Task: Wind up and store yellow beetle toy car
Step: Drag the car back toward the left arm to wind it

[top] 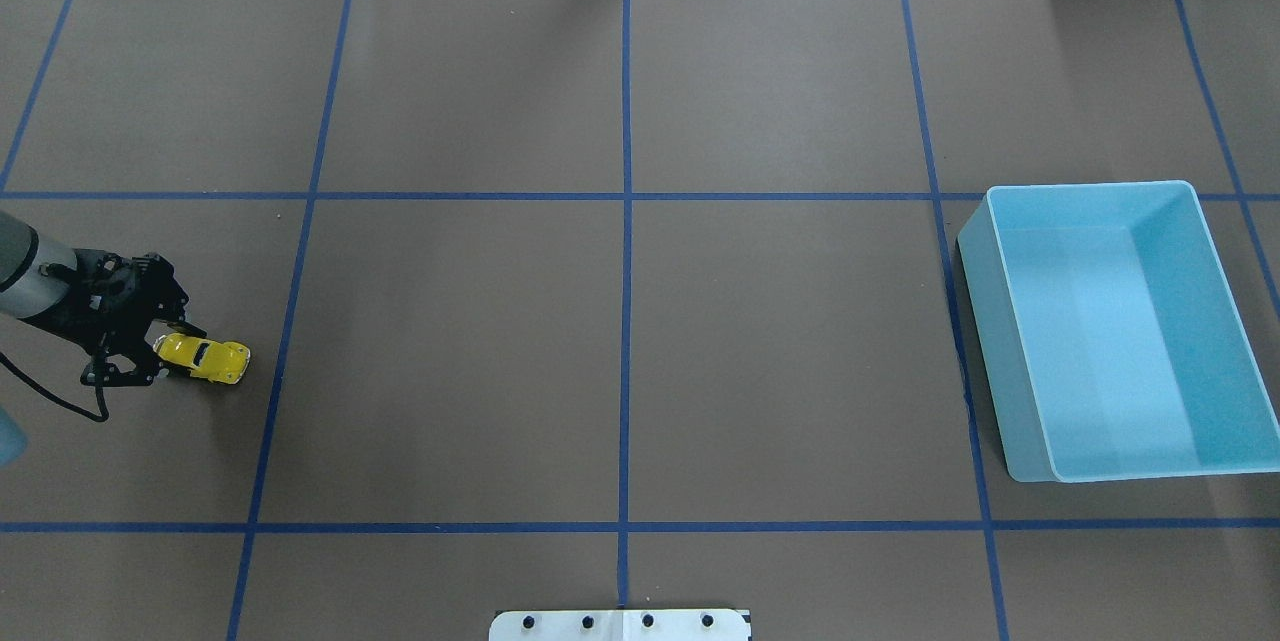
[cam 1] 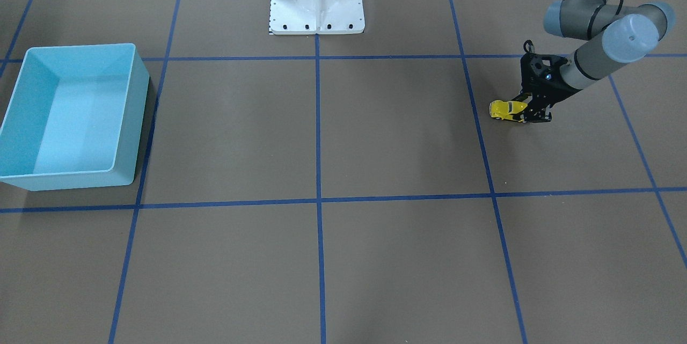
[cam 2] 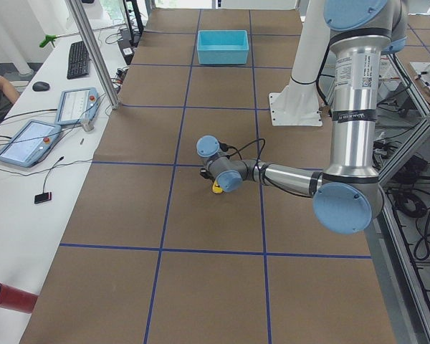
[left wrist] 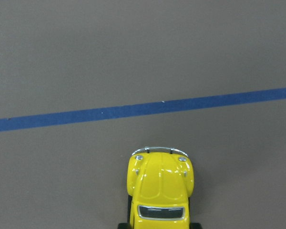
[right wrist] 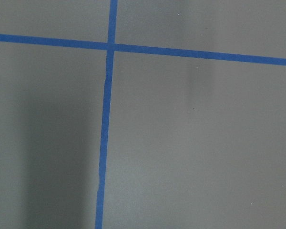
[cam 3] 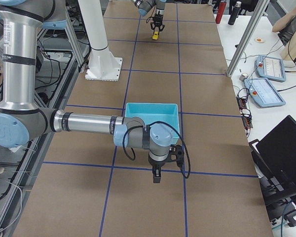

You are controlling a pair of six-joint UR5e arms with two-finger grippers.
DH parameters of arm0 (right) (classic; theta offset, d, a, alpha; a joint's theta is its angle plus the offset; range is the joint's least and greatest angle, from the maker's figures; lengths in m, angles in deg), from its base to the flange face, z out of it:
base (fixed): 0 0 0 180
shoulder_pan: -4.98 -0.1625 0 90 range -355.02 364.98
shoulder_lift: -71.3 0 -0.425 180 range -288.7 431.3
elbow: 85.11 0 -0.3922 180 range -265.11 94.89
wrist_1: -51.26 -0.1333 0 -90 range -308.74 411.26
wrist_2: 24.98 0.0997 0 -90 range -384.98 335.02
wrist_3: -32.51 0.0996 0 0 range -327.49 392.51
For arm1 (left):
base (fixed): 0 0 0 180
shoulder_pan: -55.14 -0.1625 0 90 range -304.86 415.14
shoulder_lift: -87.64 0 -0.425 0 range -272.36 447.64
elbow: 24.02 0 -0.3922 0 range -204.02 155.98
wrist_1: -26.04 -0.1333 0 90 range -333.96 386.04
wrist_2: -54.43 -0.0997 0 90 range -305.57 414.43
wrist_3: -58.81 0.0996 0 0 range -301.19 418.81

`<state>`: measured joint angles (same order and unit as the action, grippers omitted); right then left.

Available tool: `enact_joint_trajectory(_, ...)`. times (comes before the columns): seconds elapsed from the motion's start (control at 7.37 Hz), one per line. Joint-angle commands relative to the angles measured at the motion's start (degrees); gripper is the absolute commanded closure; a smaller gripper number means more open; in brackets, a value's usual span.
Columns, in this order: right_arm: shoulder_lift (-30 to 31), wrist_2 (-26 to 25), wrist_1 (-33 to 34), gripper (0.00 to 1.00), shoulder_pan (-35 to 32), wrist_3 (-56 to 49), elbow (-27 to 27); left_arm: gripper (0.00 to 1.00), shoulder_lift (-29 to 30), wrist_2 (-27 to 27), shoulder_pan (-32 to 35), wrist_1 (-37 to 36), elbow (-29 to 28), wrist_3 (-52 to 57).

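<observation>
Left gripper (top: pixel 168 353) jaws pinch only tail of tiny yellow beetle toy car (top: pixel 212 359); shallow hold may slip, car twisting during wind-up. Right gripper (cam 3: pixel 157 177) jaws: empty; open or closed, cannot tell.

The worktop (top: pixel 780 351) is brown, ruled into large squares by blue tape lines (top: pixel 626 321). At the overhead view's left edge, the yellow beetle toy car (top: pixel 205 359) is bright yellow with dark windows and silver trim; the left hand (top: pixel 168 353) is black. At right, the bin (top: pixel 990 351) is light blue. The left arm (cam 1: pixel 587 67) is grey with pale blue caps; the base plate (cam 1: pixel 316 0) is white.
</observation>
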<state>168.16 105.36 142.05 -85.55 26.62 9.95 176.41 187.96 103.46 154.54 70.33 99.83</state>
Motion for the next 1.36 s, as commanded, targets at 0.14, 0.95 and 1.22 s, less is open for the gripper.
enact_joint_trajectory(0.14,0.0,0.0,0.0,0.01,0.0,0.0,0.0,1.00,0.0,0.2,0.2,0.0,-0.2,0.0)
enact_joint_trajectory(0.95,0.0,0.0,-0.1,0.01,0.0,0.0,0.0,1.00,-1.0,0.2,0.8,0.0,-0.7,0.4)
enact_joint_trajectory(1.22,0.0,0.0,-0.1,0.01,0.0,0.0,0.0,1.00,-1.0,0.2,1.0,0.1,-0.7,0.5)
